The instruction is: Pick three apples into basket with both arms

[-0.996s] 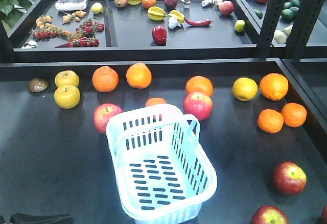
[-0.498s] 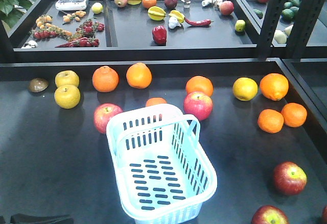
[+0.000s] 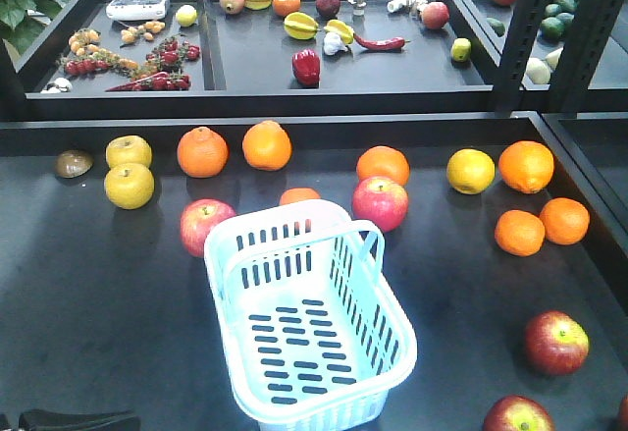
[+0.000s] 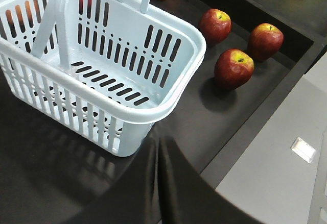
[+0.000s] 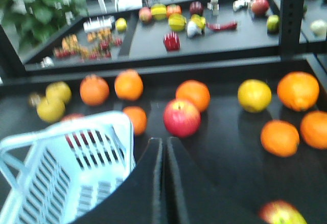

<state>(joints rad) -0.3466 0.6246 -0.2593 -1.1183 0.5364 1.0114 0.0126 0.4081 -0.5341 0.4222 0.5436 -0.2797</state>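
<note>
The pale blue basket (image 3: 358, 284) stands empty in the middle of the dark table. Three deep red apples lie at the front right: one apple (image 3: 555, 342), a second (image 3: 517, 416), and a third cut off by the edge (image 3: 624, 411). The left wrist view shows all three (image 4: 215, 25) (image 4: 265, 41) (image 4: 234, 69) to the right of the basket (image 4: 168, 101). My left gripper (image 4: 157, 145) is shut and empty, just in front of the basket's near corner. My right gripper (image 5: 164, 142) is shut and empty, right of the basket (image 5: 30, 142). One apple (image 5: 281, 214) shows blurred at its lower right.
Two pink-red round fruits (image 3: 380, 203) (image 3: 203, 225) lie behind the basket. Oranges (image 3: 267, 145) (image 3: 519, 232) and yellow fruits (image 3: 129, 185) (image 3: 470, 170) are spread over the far half. A raised shelf (image 3: 255, 97) with small produce is behind. A black post (image 3: 520, 28) stands at the right.
</note>
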